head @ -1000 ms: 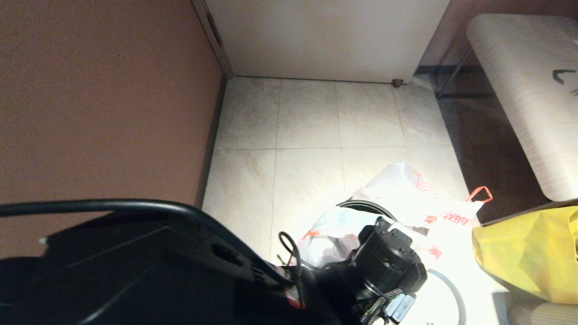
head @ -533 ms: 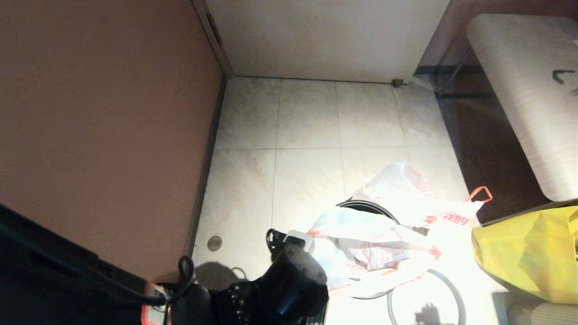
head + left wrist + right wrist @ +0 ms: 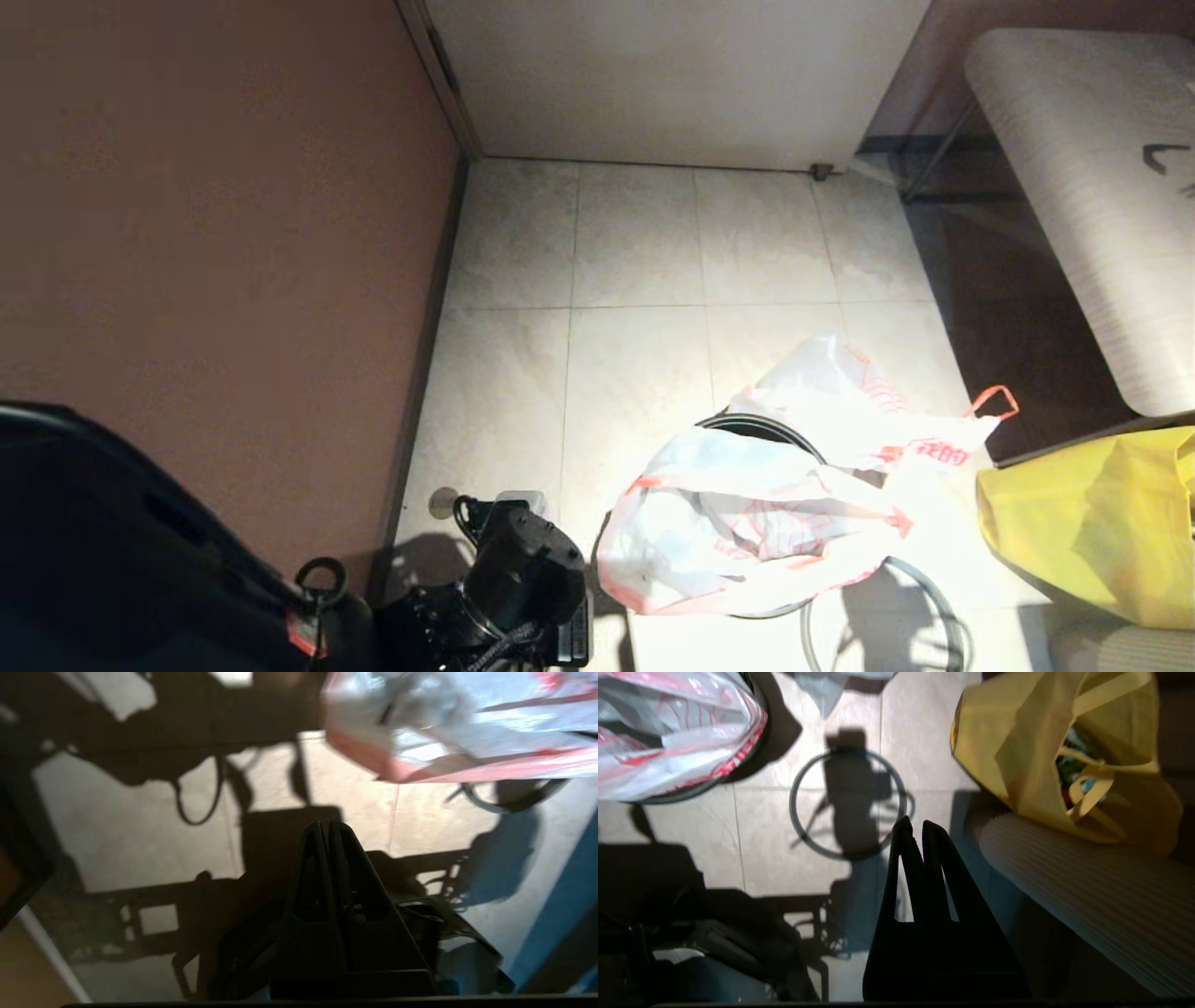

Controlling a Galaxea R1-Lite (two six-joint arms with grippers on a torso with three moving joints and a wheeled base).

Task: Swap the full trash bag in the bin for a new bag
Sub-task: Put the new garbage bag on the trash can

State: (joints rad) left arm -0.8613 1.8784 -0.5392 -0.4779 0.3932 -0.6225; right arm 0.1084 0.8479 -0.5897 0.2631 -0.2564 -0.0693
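New bag [image 3: 747, 523] is lying draped over the bin [image 3: 747, 425], looking thin, limp, slippery, best pinched at its red hem, while left gripper [image 3: 324, 828] and right gripper [image 3: 915, 828] are hanging closed, empty.

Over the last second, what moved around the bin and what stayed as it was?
The left arm drew back from over the bin, leftward and down in the head view; the left gripper is now shut, empty, over the floor. The new bag, uncovered, lies draped over the bin's mouth. The right gripper is shut above the grey hoop on the floor. The hoop, the bin and the yellow bag have not moved.
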